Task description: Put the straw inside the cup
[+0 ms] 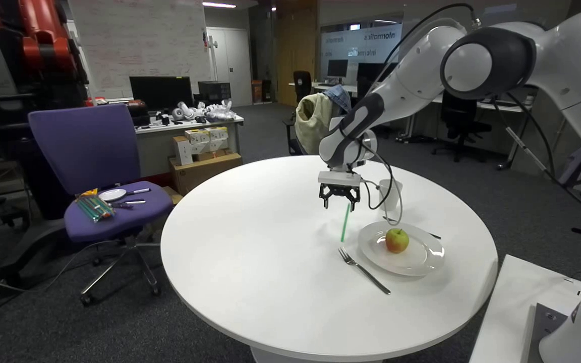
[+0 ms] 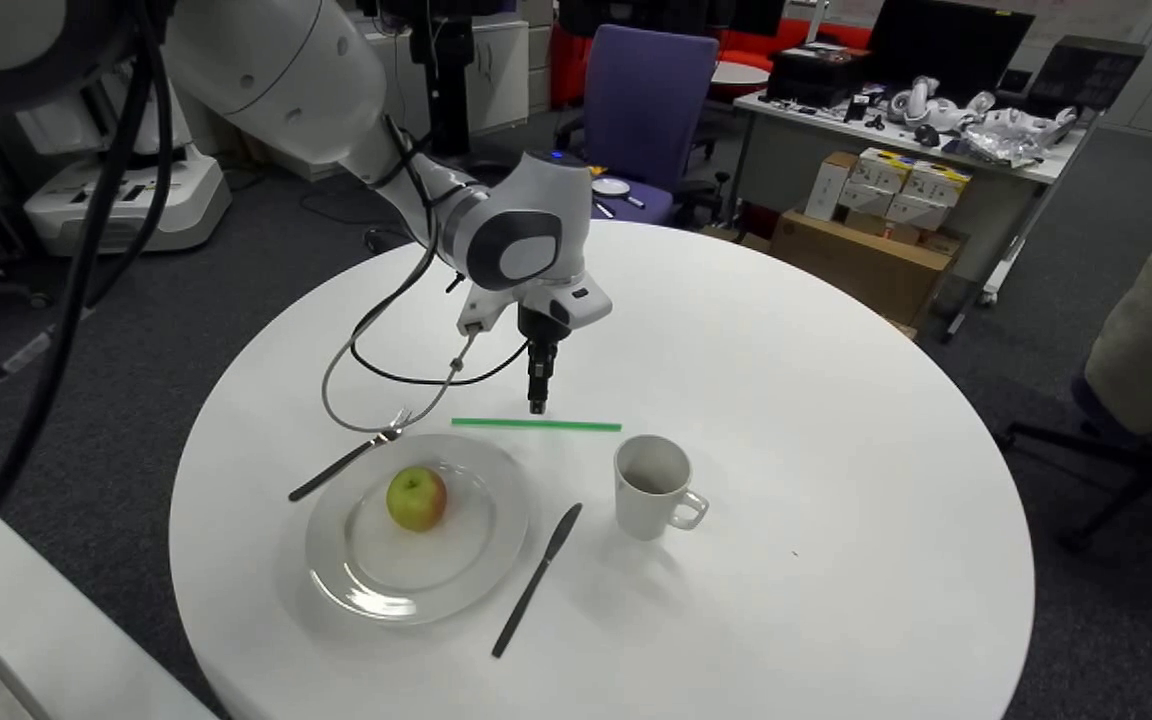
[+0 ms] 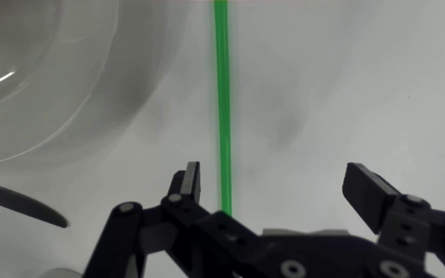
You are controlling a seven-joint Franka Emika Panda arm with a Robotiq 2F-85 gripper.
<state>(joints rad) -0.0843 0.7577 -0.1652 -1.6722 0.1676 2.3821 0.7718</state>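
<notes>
The green straw [image 1: 345,224] lies flat on the white table, beside the plate, and also shows in an exterior view [image 2: 576,426] and the wrist view [image 3: 223,96]. The white cup [image 2: 648,500] stands upright with its handle away from the plate; in an exterior view [image 1: 391,195] cables partly cover it. My gripper [image 1: 339,205] is open and empty, pointing down above the straw, as an exterior view [image 2: 537,405] shows too. In the wrist view [image 3: 272,164] the straw runs between the fingers, closer to the left one, not touched. Its near end is hidden behind the gripper.
A white plate [image 2: 336,570] with an apple [image 2: 416,498] stands beside the straw. A fork [image 2: 346,465] lies on one side of the plate and a knife [image 2: 538,580] between plate and cup. Cables hang from the arm near the table [image 2: 836,450].
</notes>
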